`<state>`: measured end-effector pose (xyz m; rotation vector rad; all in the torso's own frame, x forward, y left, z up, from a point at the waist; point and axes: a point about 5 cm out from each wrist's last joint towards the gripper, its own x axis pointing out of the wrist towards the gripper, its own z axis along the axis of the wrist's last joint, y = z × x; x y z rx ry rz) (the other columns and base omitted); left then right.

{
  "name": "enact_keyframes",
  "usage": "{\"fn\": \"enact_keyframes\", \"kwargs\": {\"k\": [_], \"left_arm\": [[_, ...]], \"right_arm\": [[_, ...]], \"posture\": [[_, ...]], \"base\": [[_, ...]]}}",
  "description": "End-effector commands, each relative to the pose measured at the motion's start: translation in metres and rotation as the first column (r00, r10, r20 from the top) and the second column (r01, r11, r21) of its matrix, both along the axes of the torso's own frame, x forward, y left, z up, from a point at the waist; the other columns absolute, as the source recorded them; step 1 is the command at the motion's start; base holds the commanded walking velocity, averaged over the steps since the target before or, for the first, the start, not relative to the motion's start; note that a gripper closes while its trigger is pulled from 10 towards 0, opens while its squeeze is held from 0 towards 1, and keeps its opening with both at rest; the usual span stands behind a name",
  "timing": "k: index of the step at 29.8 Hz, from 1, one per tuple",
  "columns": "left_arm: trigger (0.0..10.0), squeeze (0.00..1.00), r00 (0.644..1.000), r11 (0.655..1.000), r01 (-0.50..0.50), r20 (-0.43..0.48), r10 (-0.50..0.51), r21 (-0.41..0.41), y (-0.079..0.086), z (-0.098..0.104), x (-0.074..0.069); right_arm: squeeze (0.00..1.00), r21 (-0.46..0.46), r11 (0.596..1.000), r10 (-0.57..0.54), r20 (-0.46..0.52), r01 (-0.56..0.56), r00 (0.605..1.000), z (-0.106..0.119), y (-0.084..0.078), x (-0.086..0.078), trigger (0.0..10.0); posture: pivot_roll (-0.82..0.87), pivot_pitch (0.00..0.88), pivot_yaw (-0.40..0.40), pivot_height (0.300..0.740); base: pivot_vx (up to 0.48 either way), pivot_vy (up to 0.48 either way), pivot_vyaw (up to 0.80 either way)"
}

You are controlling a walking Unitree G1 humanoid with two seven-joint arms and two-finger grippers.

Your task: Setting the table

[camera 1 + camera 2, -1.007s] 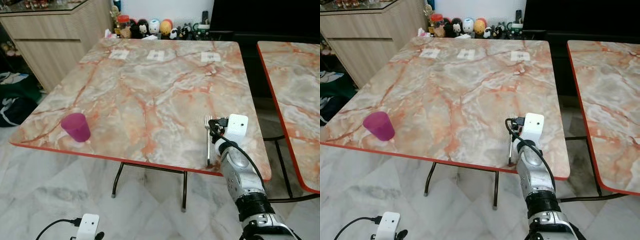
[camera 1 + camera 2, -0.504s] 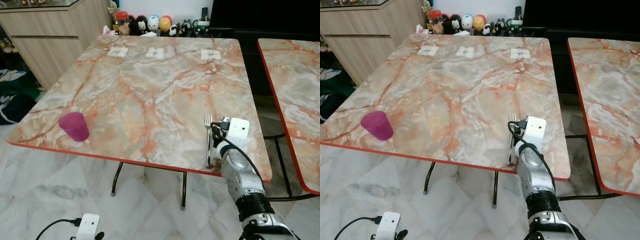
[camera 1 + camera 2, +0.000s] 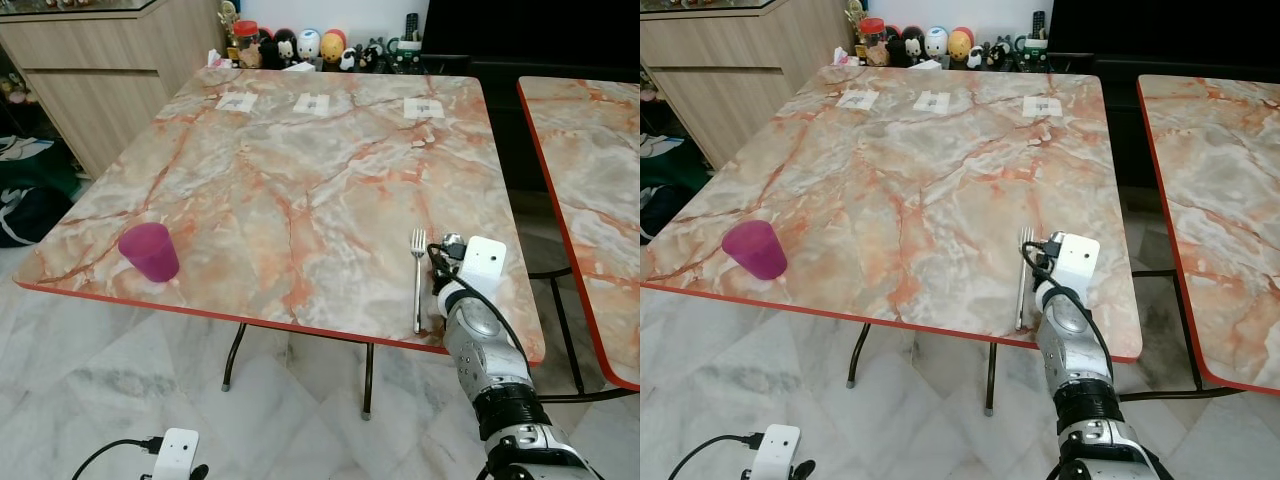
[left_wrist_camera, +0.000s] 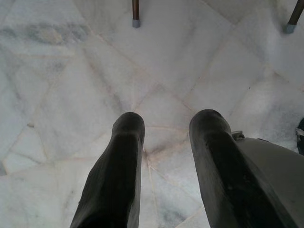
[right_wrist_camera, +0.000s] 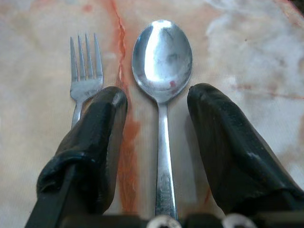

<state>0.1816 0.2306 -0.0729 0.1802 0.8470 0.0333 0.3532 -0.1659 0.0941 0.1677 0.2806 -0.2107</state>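
Note:
A silver fork lies near the front right edge of the marble table, tines pointing away from me. Just to its right lies a silver spoon, flat on the marble between the fingers of my right gripper. That gripper is open and low over the table, with one finger between fork and spoon. A purple cup stands upright at the front left corner. My left gripper hangs open over the tiled floor.
A second marble table stands to the right across a narrow gap. Three small paper labels lie near the far edge, with figurines behind them. A wooden cabinet stands at the back left.
My right wrist has shifted a little to the right and toward me, so the fork's handle now lies uncovered. The view has tilted slightly. The cup has not moved.

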Motion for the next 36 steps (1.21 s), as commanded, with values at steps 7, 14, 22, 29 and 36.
{"fn": "enact_keyframes", "kwargs": {"k": [7,14,22,29,36], "left_arm": [[10.0,0.0,0.999,1.0,-0.015,-0.036,0.015,0.001,0.005,-0.003,-0.008],[10.0,0.0,0.999,1.0,-0.014,-0.037,0.014,-0.004,0.004,-0.004,-0.008],[10.0,0.0,0.999,1.0,-0.012,-0.043,0.012,-0.011,0.003,-0.004,-0.009],[10.0,0.0,0.999,1.0,-0.01,-0.047,0.01,-0.011,0.002,-0.005,-0.009],[10.0,0.0,0.999,1.0,-0.003,-0.05,0.002,-0.013,0.002,-0.005,-0.01]], "right_arm": [[0.0,0.055,0.998,0.025,-0.063,-0.021,0.998,-0.011,0.005,-0.001,10.0],[0.0,0.062,0.998,0.018,-0.07,-0.014,0.997,-0.012,0.004,-0.002,0.0],[0.0,0.056,0.998,0.025,-0.071,-0.021,0.997,-0.013,0.004,-0.002,0.0],[0.0,0.042,0.999,0.036,-0.075,-0.033,0.997,-0.016,0.005,-0.003,0.0],[0.0,0.033,0.999,0.034,-0.08,-0.031,0.996,-0.018,0.005,-0.005,0.0]], "posture": [[-0.06,0.095,0.047,0.74],[-0.06,0.095,0.047,0.74],[-0.06,0.091,0.044,0.74],[-0.05,0.081,0.044,0.74],[-0.06,0.066,0.048,0.74]], "base": [[0.0,0.0,0.0],[0.0,0.0,0.0],[0.0,0.0,0.0],[0.0,0.0,0.0],[0.0,0.0,0.0]]}}
